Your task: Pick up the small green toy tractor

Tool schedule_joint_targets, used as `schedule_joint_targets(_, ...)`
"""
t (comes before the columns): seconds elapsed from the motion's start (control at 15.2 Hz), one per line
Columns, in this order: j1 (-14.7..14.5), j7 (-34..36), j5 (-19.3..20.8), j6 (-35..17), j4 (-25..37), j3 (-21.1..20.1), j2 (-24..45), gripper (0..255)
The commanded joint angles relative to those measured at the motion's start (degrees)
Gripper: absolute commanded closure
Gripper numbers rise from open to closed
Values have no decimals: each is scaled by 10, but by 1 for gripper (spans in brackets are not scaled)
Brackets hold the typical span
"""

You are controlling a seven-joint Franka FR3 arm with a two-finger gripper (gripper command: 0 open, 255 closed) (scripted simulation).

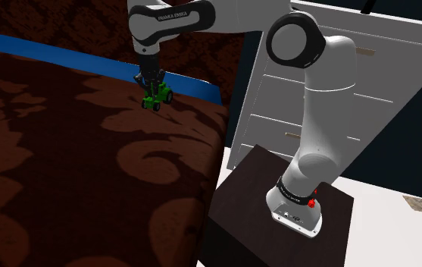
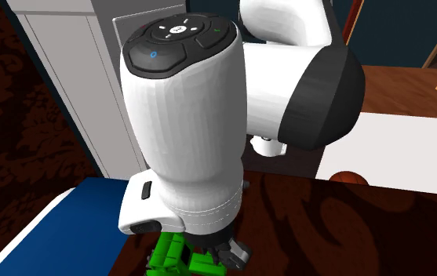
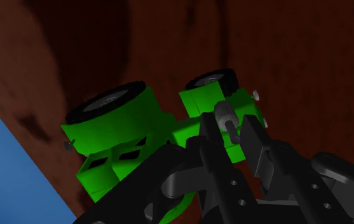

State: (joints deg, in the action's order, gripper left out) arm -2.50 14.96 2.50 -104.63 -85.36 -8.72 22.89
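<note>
**Finding, grip.** The claw [image 3: 231, 132] is closed to a narrow gap on the green toy tractor [image 1: 157, 97]. It clasps the bonnet, and the grey exhaust stack [image 3: 225, 117] rises between the two fingers. The tractor hangs directly beneath the claw. Whether its wheels touch the dark red patterned cover [image 1: 73, 167] cannot be told.

**Risks.**
- The hold sits at the front end, near the small front wheel [image 3: 212, 79]. The large rear wheel [image 3: 110, 102] and the bulk of the body lie out to one side of the claw. On a lift, that unbalanced weight could pivot the toy about the fingers or pull it free.
- The contact area is small and the surfaces look smooth, so a quick rise could cause it to slip.
- The blue border [image 3: 10, 172] lies near the claw on the rear-wheel side. A dropped toy, being on wheels, could roll off towards it.

**Arm pose.** The arm rises from the stand [image 1: 277, 190] and folds at the elbow. The forearm runs out roughly level, and the wrist is turned down so the claw points nearly straight at the cover. The hand stands squarely above the tractor.
</note>
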Motion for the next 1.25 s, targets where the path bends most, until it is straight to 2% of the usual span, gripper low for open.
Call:
schedule_joint_targets(0.0, 0, 0, 0, 0, 0, 0, 0, 255)
schedule_joint_targets(1.06, -3, -1, -1, 116, 117, -1, 1, 255)
schedule_joint_targets(1.19, -3, -1, -1, 117, 118, -1, 1, 255)
